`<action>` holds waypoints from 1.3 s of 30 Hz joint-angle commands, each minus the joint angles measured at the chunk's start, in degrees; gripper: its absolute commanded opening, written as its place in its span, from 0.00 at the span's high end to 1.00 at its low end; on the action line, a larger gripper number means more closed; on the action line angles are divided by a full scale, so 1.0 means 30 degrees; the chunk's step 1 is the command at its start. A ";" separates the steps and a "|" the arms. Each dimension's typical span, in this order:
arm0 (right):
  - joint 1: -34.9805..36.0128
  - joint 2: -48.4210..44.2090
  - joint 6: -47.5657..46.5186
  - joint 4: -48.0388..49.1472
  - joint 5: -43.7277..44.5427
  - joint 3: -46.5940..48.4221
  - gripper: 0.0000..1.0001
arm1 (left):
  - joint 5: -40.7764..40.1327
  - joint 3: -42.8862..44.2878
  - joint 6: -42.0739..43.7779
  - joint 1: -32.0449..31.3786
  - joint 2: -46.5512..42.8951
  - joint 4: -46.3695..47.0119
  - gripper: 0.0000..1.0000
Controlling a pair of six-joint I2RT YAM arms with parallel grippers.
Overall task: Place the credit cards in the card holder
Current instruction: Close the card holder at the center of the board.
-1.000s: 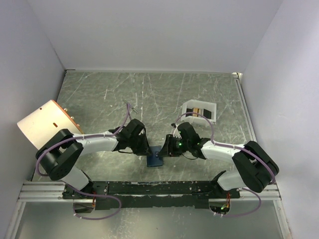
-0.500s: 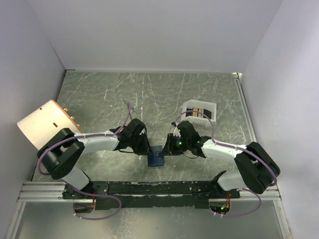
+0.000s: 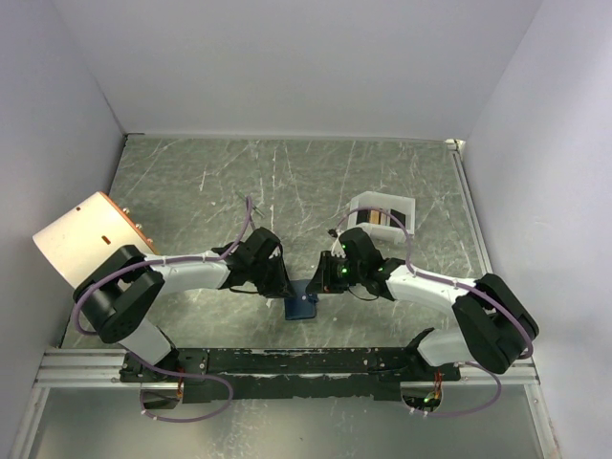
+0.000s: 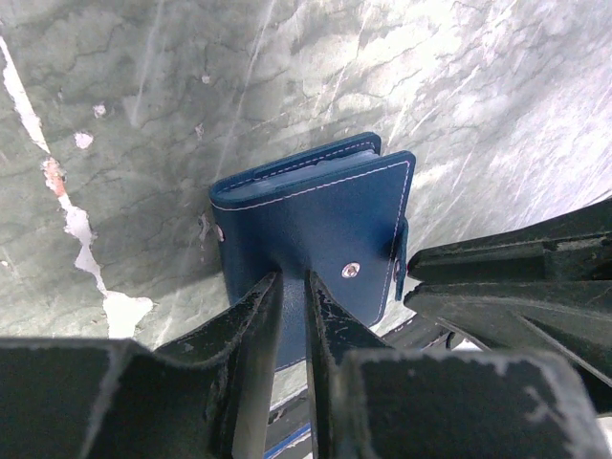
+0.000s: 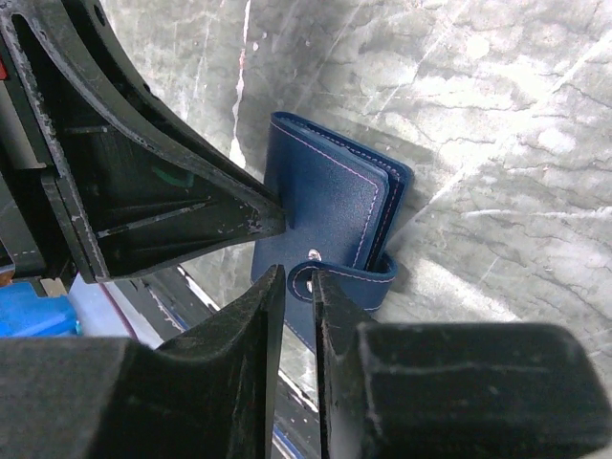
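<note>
Card holder (image 4: 316, 206) closed, inside hidden; left gripper (image 4: 292, 280) at cover, right gripper (image 5: 298, 277) at snap tab (image 5: 346, 277).

card holder (image 3: 299, 306) between left gripper (image 3: 286, 291) and right gripper (image 3: 321, 286) | tray (image 3: 382, 200) behind, to right

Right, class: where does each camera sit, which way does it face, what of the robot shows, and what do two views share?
Top external: above and behind, facing down at the table; both arms show.
Left wrist: on the left arm, facing along the left gripper to the card holder.
Right wrist: on the right arm, facing along the right gripper to the snap tab.
Shared: both wrist views show the card holder and other gripper.
</note>
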 commanded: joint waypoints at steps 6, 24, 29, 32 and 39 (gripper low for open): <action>-0.0033 0.0060 0.0349 0.0141 0.0291 -0.0273 0.81 | -0.1370 -0.0209 0.0400 -0.0298 0.1246 -0.1598 0.70; -0.0021 -0.0359 0.0673 0.0062 0.0997 -0.0610 0.75 | -0.1279 -0.0079 0.0523 -0.0293 0.1393 -0.1601 0.70; 0.0034 -0.0107 0.0800 0.0385 0.0788 -0.0648 0.76 | -0.1325 -0.0024 0.0527 -0.0283 0.1338 -0.1684 0.71; 0.0176 0.0209 0.1010 0.0874 0.0551 -0.0845 0.77 | -0.1272 -0.0076 0.0481 -0.0321 0.1302 -0.1557 0.70; 0.0575 0.0346 0.1229 0.1119 0.0640 -0.0854 0.78 | -0.1276 -0.0141 0.0450 -0.0300 0.1222 -0.1568 0.71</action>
